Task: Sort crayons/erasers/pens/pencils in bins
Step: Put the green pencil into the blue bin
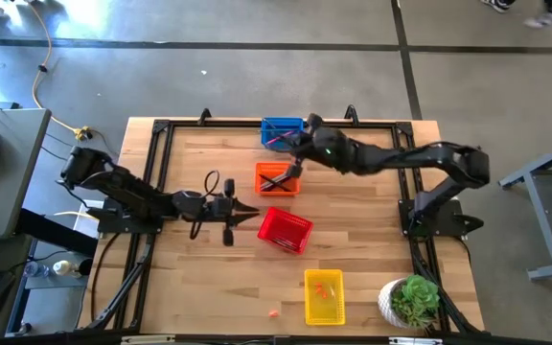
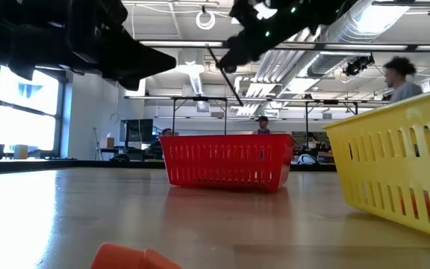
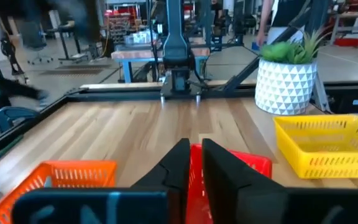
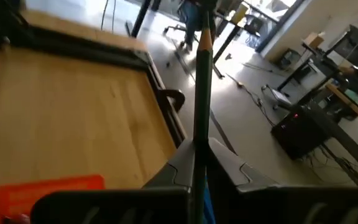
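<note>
Hanging near the blue bin, right gripper (image 1: 295,169) pinches a dark green pencil (image 4: 201,87) upright, tip down; left gripper (image 1: 247,213) sits closed beside the red bin (image 1: 285,229).

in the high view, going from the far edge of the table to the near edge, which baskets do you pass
blue basket → orange basket → red basket → yellow basket

Tabletop (image 1: 209,287): pale wood planks, smooth, faint sheen. Four bins, plastic mesh: blue bin (image 1: 281,127), orange bin (image 1: 278,180), red bin (image 1: 286,230), yellow bin (image 1: 324,297). Pencil (image 4: 202,81): wood, green-coated. Plant pot (image 3: 286,87): white, faceted, matt.
</note>
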Available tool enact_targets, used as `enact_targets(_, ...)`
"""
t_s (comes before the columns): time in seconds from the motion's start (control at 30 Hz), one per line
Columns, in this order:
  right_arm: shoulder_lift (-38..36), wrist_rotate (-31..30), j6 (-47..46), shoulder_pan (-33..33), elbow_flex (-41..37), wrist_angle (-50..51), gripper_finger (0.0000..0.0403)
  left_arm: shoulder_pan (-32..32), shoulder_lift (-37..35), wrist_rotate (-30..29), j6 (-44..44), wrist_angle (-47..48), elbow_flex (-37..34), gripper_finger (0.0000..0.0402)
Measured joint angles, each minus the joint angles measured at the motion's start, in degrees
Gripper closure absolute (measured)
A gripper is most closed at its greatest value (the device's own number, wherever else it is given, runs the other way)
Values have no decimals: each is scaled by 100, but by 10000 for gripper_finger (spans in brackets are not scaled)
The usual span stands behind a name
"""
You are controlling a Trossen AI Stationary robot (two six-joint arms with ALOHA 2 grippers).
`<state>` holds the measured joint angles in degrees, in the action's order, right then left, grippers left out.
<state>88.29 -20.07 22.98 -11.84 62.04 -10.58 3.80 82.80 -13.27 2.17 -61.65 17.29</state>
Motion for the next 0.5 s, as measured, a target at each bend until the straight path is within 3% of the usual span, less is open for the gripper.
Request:
enact_targets(0.37,1825,1212,856,-1564,1289,308,396,6,-192,174,68,7,-66,401)
enact_targets(0.5,2436,1459,851,-1832,1971,1047,396,6,-192,174,151,7,-64,401)
